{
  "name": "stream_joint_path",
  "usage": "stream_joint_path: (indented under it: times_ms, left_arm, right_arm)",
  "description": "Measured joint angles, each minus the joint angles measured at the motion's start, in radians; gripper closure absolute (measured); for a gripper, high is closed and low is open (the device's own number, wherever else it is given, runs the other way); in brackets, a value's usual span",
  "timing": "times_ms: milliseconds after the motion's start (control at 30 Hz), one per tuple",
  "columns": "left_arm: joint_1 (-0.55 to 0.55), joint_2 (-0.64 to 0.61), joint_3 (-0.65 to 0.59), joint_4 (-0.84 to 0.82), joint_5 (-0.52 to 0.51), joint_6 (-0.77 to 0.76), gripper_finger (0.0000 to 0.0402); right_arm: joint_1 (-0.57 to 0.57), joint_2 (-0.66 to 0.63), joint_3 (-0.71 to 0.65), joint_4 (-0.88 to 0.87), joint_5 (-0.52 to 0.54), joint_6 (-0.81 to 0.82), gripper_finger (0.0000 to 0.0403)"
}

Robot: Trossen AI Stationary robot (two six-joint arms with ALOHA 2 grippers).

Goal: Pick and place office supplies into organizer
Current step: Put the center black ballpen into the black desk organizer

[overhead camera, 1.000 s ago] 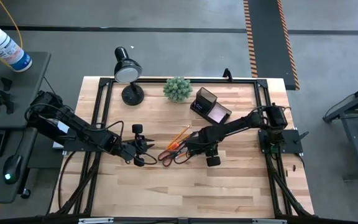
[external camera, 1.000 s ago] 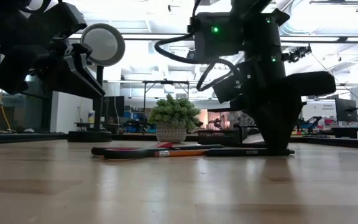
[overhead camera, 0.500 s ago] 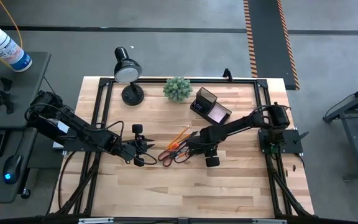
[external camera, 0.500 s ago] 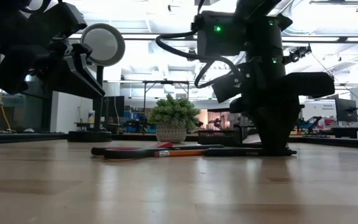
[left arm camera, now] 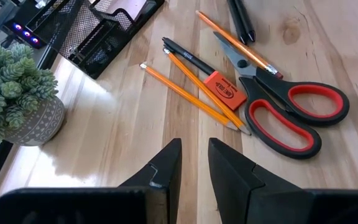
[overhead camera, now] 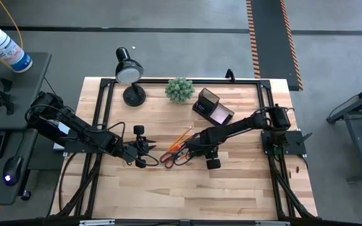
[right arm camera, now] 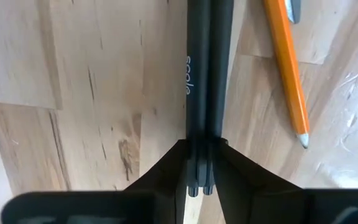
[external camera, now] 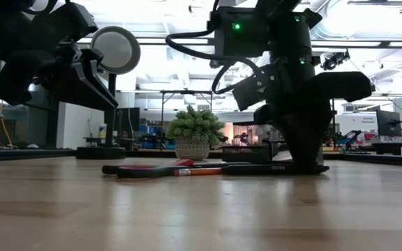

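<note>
Overhead and wrist views of the workspace. The right gripper is standing low over the middle of the wooden table, its fingers closing narrowly around two dark pens lying side by side on the wood; both pens are sitting between the fingertips, still flat on the surface. An orange pencil is lying just beside the pens. The left gripper is hovering near the left of the supply cluster, its fingers showing only a narrow gap and holding nothing.

The remaining supplies are lying grouped between the two grippers: the red-and-black-handled scissors with blades closed, two thin pencils crossing near an orange eraser, and a black pen touching them. The organizer is standing toward the far edge of the table, well apart from the cluster, with a pink sticky-note pad lying in its low tray. A green plant ball and a black desk lamp are standing beside it along the far edge
</note>
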Motion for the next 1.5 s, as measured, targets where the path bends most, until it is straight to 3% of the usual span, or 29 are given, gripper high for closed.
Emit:
stream_joint_path:
  times_ms: [533,767,1100,1500]
  left_arm:
    - [0.000,0.000,0.000,-0.002,-0.003,0.001,0.0334]
    - [0.000,0.000,0.000,-0.002,-0.003,0.002,0.0334]
    - [0.000,0.000,0.000,-0.003,-0.003,0.002,0.0334]
    - [0.000,0.000,0.000,-0.003,0.000,0.002,0.0334]
  right_arm:
    - [0.000,0.000,0.104,-0.105,0.018,-0.018,0.0400]
    - [0.000,0.000,0.100,-0.034,-0.079,0.011,0.0373]
    - [0.006,-0.001,0.076,0.004,-0.065,0.014,0.0326]
    - [0.003,-0.001,0.076,0.071,-0.063,-0.007,0.0324]
